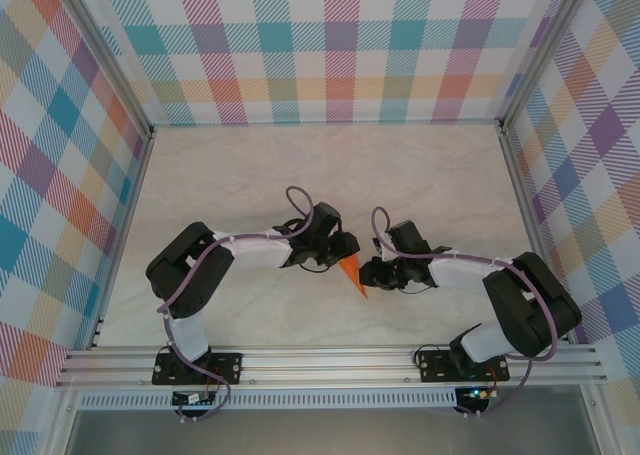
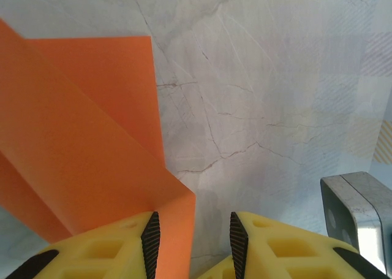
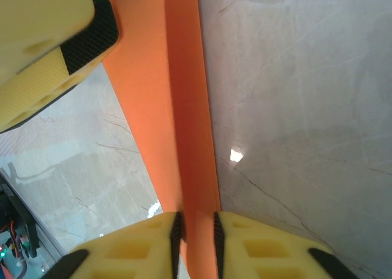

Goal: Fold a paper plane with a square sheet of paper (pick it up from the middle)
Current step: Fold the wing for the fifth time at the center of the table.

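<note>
Marble tabletop [image 1: 300, 165] beneath bright-orange paper plane [image 1: 352, 275]; narrow creased wedge, layered folds.

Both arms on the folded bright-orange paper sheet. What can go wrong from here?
1. The left gripper stands open; the bright-orange folded sheet of paper lies against one pad only, so it may slip free.
2. The right gripper straddles a narrow strip: a tug could tear or skew the crease.
3. The grippers sit close together; they might collide.
</note>
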